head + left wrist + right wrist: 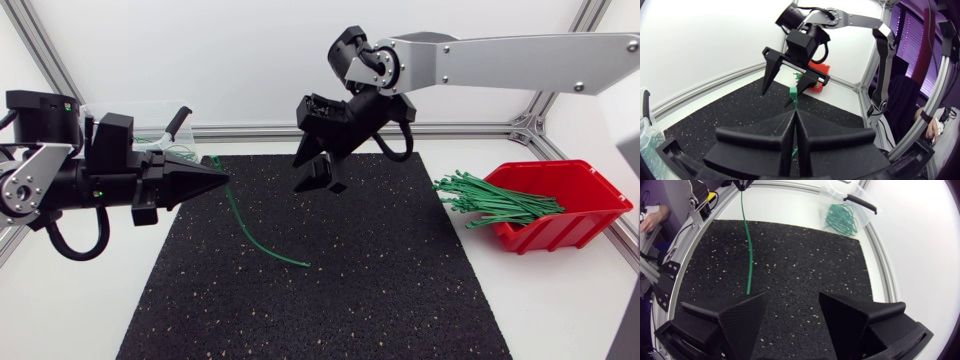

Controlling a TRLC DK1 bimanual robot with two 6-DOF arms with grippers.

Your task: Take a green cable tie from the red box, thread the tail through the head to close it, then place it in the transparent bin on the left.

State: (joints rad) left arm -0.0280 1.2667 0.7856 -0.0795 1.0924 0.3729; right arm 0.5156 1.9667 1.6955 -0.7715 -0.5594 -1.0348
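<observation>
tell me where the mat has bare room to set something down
The near half of the black mat, in front of the tail of the green cable tie, is bare, as is its right side toward the red box. Crowded: the far left, where the left pincer holds the tie, and the far middle, where the right pincer hovers.

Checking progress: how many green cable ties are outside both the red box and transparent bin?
1: the cable tie clamped in the left gripper, its tail curving down to the mat. The rest sit in the red box or the bin.
</observation>
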